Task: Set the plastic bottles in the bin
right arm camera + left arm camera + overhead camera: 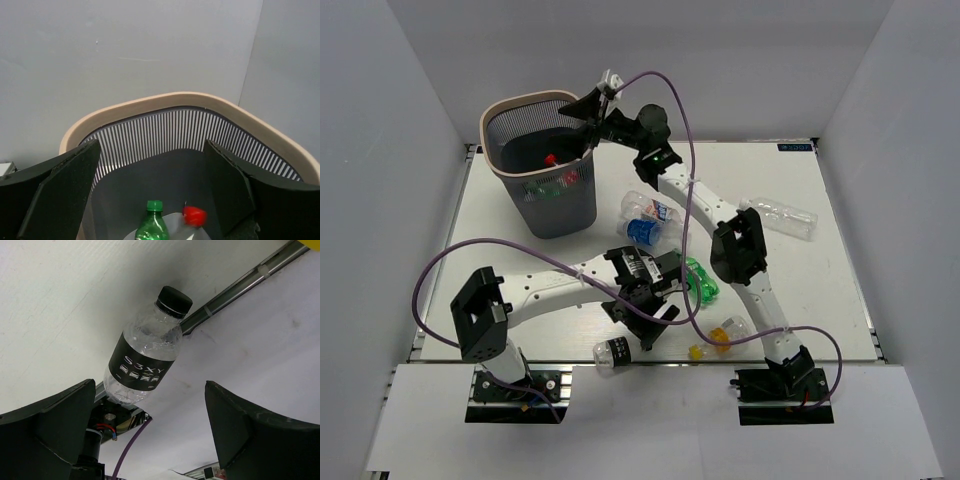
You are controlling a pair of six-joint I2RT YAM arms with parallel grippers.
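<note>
The bin (550,205) stands at the far left; a green bottle (152,227) and a red-capped bottle (194,216) lie inside it. My right gripper (578,118) is open and empty above the bin's beige rim (175,97); the wrist view shows it (152,190) over the opening. My left gripper (638,325) is open and empty just above a clear black-labelled, black-capped bottle (612,352) lying near the table's front edge. That bottle (145,360) lies ahead of the open left gripper (150,432), not between its fingers.
A green bottle (698,280), a blue-labelled bottle (645,232) and a red-and-blue-labelled bottle (650,208) lie mid-table. A clear bottle (782,217) lies at the right. A yellow-capped bottle (720,335) lies near the right arm's base. White walls enclose the table.
</note>
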